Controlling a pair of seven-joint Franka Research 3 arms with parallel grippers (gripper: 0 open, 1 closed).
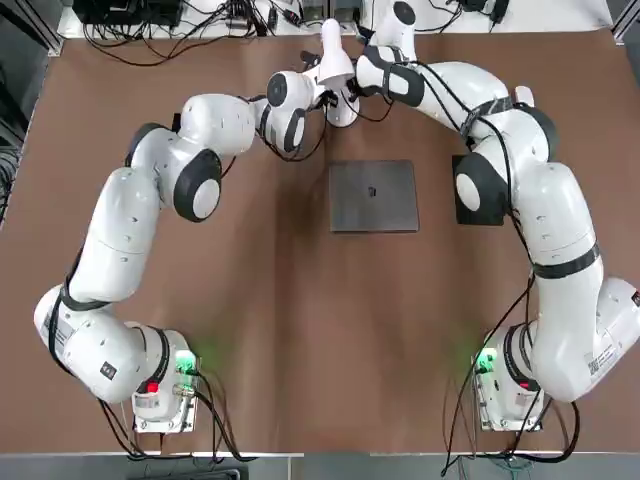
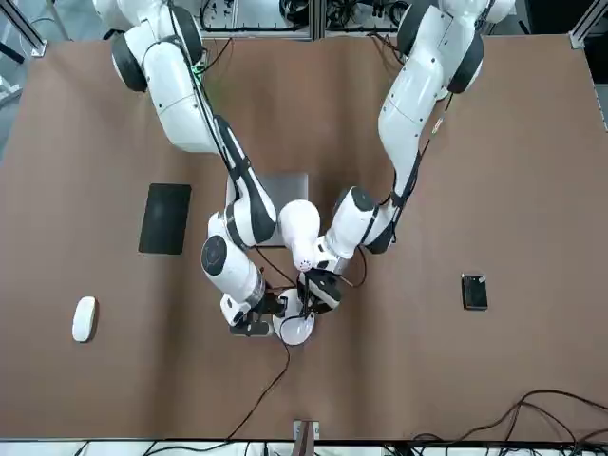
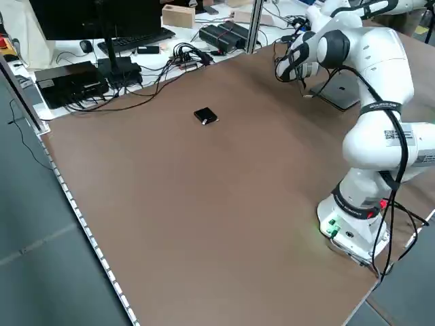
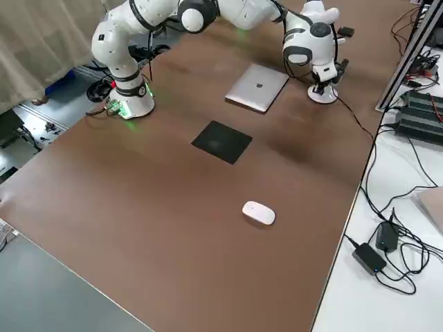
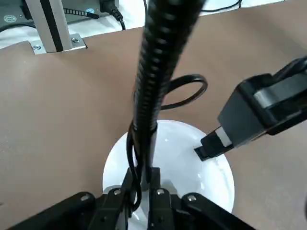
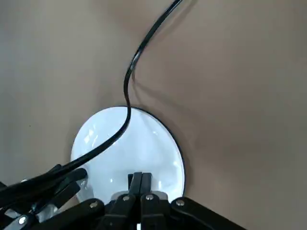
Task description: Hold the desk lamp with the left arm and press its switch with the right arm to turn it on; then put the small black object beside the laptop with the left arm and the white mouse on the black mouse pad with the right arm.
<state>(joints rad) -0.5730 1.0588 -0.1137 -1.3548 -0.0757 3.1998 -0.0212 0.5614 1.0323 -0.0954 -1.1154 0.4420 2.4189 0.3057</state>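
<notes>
2 robot arms meet over the desk lamp (image 2: 300,220), which stands upright at the far middle of the table (image 1: 275,300). The left gripper (image 5: 143,177) has its jaws closed on the lamp's dark stem, above the round white base (image 5: 192,158). The right gripper (image 6: 139,179) is above the same base, its 2 fingers together in a narrow, shut stance; whether they touch the switch cannot be told. 1 closed gray laptop (image 1: 373,196) lies nearer the robot than the lamp. 1 black mouse pad (image 4: 222,142) lies to the laptop's right, and 1 white mouse (image 4: 259,212) rests beyond the pad, apart from it. 1 small black object (image 3: 206,116) lies at the far left, well apart from the laptop.
</notes>
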